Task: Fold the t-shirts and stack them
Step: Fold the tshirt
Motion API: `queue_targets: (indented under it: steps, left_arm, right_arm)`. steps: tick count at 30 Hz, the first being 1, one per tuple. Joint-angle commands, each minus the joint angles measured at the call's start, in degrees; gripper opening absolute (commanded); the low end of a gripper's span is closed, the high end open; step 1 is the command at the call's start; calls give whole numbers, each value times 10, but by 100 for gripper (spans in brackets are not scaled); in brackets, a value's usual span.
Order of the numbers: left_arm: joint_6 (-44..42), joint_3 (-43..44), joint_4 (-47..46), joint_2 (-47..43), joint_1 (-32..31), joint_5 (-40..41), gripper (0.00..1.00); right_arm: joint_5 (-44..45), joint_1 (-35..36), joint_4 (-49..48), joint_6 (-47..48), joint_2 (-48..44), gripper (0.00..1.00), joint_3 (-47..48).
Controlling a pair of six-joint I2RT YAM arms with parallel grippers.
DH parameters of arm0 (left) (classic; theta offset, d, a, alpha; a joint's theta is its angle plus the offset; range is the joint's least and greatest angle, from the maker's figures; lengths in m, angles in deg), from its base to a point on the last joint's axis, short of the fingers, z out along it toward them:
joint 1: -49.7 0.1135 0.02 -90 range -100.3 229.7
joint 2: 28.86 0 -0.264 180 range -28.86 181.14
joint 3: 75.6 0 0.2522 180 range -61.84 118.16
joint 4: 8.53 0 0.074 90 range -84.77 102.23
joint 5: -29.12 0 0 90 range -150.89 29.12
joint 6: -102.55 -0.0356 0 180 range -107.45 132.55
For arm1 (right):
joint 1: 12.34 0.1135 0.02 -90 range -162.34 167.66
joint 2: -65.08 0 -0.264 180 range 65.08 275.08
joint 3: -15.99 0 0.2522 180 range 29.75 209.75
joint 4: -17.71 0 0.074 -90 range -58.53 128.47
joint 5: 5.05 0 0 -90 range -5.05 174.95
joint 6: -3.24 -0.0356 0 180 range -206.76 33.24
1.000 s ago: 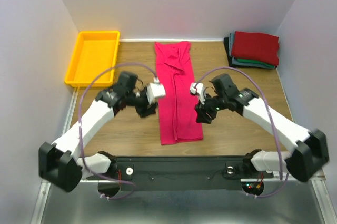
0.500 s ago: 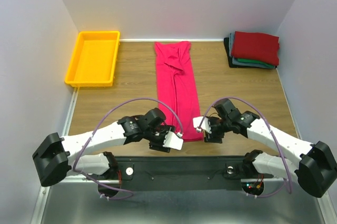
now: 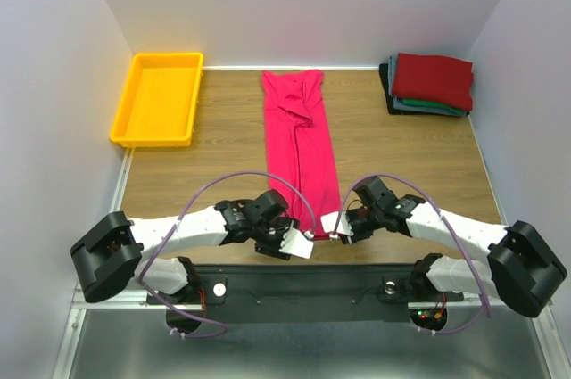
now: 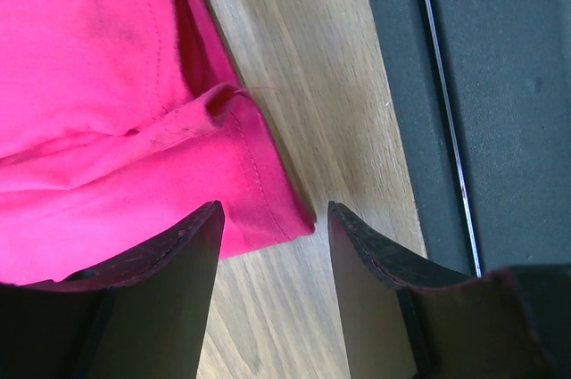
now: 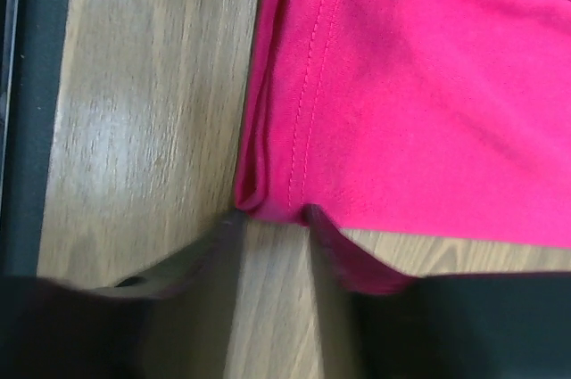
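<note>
While both arms reach low along the bottom of the overhead view, a yellow plastic tray (image 3: 159,98) sits in the upper left of the frame, at the far left corner of the wooden table (image 3: 223,147). Right of it and lower down, the left gripper (image 3: 306,236) lies close over the tabletop at the near left corner of a long crimson cloth t-shirt (image 3: 302,143). Seen from the left wrist, its two dark fingers (image 4: 169,299) stand clearly apart. The shirt's stitched hem corner and a strip of bare wood show between them, and they are not clamped on the cloth. A black base rail (image 4: 500,85) fills the right of that view.

The crimson t-shirt runs as a narrow folded strip down the middle of the overhead frame, from the far edge of the table to just short of the near edge, creased near its top end. At its near right corner sits the right gripper (image 3: 337,229). Seen from the right wrist, its fingers (image 5: 187,290) are blurred and stand closer together. Their tips are right at the folded hem corner, with wood visible in the gap; whether they pinch the cloth I cannot tell.

Well apart from the strip, in the upper right of the overhead frame, lies a stack of folded t-shirts (image 3: 433,83): dark red on top, with teal-green and dark grey edges beneath
</note>
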Motion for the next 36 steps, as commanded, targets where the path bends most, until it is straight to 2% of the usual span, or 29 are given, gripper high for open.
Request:
queue_targets:
  steps: [1, 5, 8, 10, 11, 12, 15, 17, 22, 26, 36]
  left_arm:
    - [-27, -9, 4, 12, -2, -5, 62]
    - [-27, -8, -2, 43, -2, 6, 61]
    - [-29, -5, -6, 68, -3, 10, 46]
    - [-30, -5, -7, 77, -3, 15, 35]
    - [-28, -2, -6, 85, -3, 19, 28]
    - [-26, 2, -3, 86, -3, 20, 17]
    - [-27, 18, 19, 66, 0, 2, 5]
    - [-30, 27, 40, 38, -1, -13, 1]
    - [-25, 50, 96, -19, 6, -51, 0]
    - [-30, 58, 111, -50, 31, -60, 0]
    - [-93, 136, 122, -6, 155, -75, 0]
  right_arm:
    - [7, 6, -44, 27, 16, 36, -8]
    - [9, 9, -44, 31, 12, 28, -18]
    - [8, 11, -44, 28, 17, 21, -21]
    - [9, 12, -44, 21, 20, 11, -19]
    - [7, 12, -43, 16, 19, 7, -18]
    - [7, 12, -42, 8, 18, 3, -14]
    - [-3, 12, -29, -18, -11, 1, -5]
    - [-18, 12, -5, -33, -40, 1, 5]
    - [-28, 13, 36, -66, -94, 1, 19]
    - [-9, 13, 37, -93, -102, 0, 43]
    - [21, 4, 13, -100, -44, 1, 105]
